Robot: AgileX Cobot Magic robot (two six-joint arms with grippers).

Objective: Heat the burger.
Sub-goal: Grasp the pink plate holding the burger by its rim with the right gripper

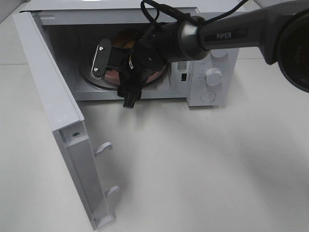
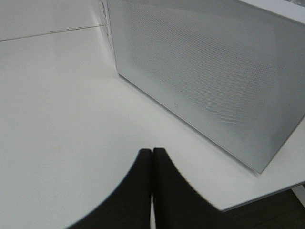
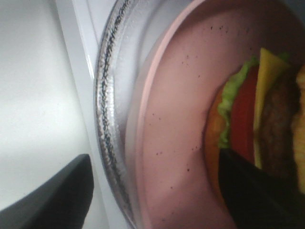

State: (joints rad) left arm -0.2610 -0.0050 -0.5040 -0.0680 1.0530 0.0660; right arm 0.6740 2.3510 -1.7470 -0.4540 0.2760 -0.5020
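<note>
Burger (image 3: 257,119) on pink plate (image 3: 176,119) inside open microwave (image 1: 212,94). Right gripper (image 3: 155,157) released, straddling plate rim. Left gripper (image 2: 152,151) clenched, empty.

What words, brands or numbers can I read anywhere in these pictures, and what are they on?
"PiPER": on the right arm, seen from the high camera.
Sticker and the markings around the dial on the microwave: too small to read.
Both wrist views: no text.
</note>
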